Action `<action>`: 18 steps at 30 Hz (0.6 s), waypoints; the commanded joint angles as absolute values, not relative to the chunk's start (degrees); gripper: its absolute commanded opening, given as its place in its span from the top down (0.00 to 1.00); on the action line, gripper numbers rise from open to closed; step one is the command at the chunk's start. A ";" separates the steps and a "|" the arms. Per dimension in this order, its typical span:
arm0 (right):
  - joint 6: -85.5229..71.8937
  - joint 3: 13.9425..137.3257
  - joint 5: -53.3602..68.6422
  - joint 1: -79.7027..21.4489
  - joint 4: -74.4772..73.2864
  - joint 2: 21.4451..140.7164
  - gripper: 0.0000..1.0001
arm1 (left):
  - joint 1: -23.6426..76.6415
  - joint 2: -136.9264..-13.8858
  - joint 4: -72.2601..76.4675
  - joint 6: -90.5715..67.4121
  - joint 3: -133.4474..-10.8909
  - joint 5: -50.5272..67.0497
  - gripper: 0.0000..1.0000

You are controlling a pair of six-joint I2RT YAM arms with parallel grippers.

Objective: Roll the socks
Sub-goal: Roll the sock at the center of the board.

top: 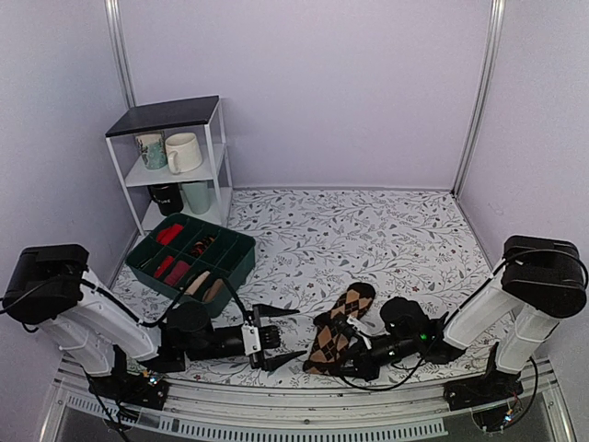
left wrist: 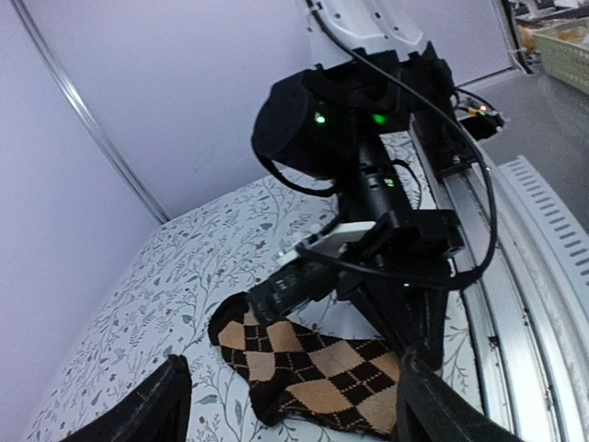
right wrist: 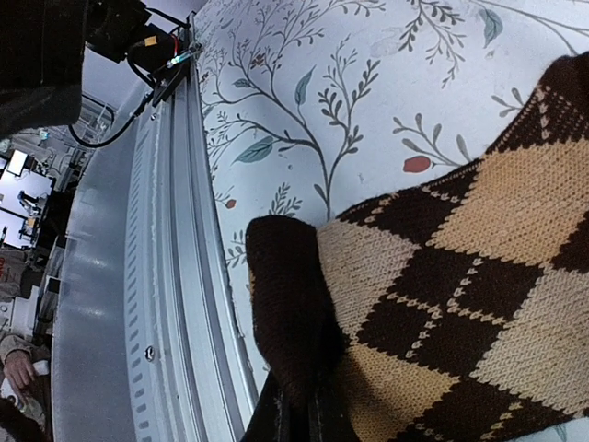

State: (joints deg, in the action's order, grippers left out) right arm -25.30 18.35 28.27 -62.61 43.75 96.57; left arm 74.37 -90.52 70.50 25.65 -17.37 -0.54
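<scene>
Noting your left gripper (top: 273, 337) gapes wide; right gripper (top: 339, 354) gripping argyle sock (top: 342, 320). Green tray (top: 241, 261) holds red pieces (top: 168, 234) and tan pieces (top: 197, 282).

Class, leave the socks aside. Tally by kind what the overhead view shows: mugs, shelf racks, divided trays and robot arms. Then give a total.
Mugs: 4
Shelf rack: 1
Divided tray: 1
Robot arms: 2
Total: 8

Brown-and-tan argyle socks (top: 339, 329); white floral-print table (top: 386, 230)
</scene>
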 commanded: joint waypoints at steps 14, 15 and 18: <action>-28.34 20.27 34.68 -59.69 36.03 101.96 1.00 | 77.95 -101.71 47.74 30.10 -26.61 3.89 0.35; -28.38 20.26 34.71 -59.60 36.04 102.05 1.00 | 77.95 -102.65 47.65 30.45 -27.30 3.41 0.35; -28.30 20.01 34.81 -59.50 36.12 101.98 1.00 | 77.91 -104.16 49.55 31.21 -28.07 1.77 0.34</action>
State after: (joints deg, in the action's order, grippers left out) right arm -27.88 20.84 35.27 -59.79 42.85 99.46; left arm 77.28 -102.59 47.44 29.23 -26.28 3.16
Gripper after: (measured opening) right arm 0.033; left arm 0.652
